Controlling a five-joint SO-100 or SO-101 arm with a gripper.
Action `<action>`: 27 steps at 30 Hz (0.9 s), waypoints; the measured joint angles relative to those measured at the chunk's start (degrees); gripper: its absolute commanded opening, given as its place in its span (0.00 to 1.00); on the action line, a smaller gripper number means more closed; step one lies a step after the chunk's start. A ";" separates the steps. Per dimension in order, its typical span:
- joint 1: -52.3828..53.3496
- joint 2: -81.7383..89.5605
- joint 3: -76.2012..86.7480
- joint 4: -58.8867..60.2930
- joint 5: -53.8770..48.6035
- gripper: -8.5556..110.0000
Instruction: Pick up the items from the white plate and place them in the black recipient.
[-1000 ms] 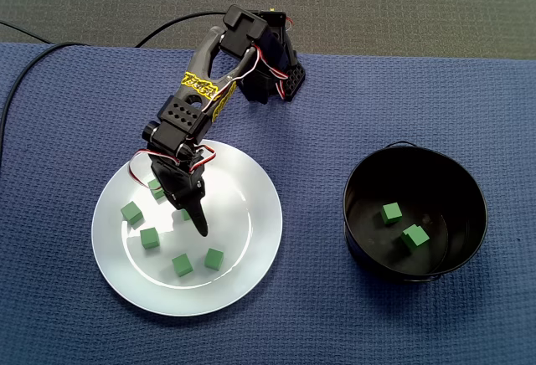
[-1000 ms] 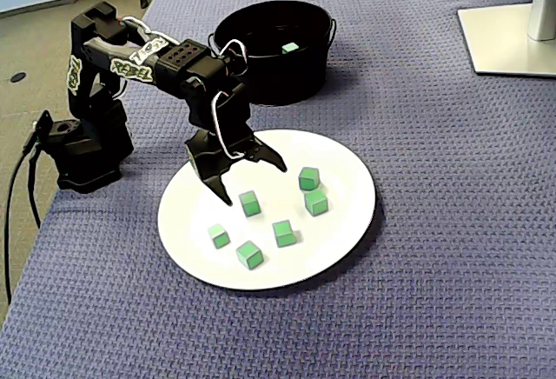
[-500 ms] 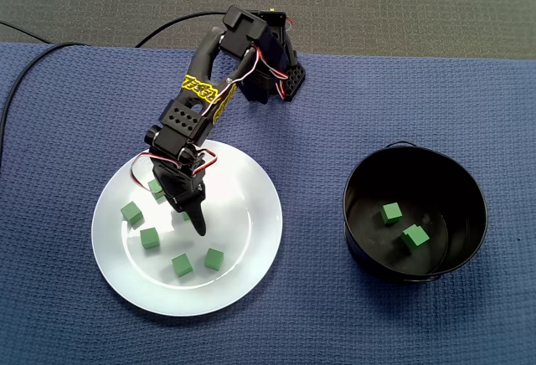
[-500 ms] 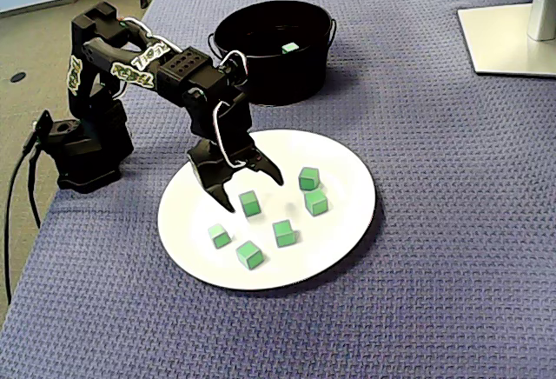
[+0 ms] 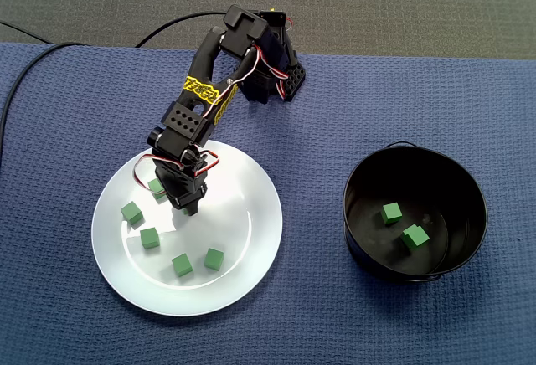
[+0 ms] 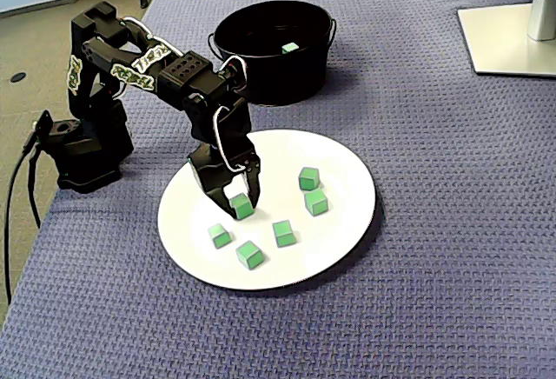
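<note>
Blue woven surface (image 5: pixel 435 80), white plate (image 5: pixel 251 214) up front: jaws narrow, pinching a green cube (image 6: pixel 242 207) on the plate's arm-side half. Small, rigid, probably light; its flat opposite faces suit the grip. Five other cubes (image 6: pixel 283 233) dot the plate.

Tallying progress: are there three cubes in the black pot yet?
Yes, three green cubes lie inside the black pot.

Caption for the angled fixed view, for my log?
Gripper closed on one green cube on the white plate; black pot behind.
</note>
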 measured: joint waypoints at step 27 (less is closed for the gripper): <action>-61.70 11.78 -34.45 8.88 19.51 0.07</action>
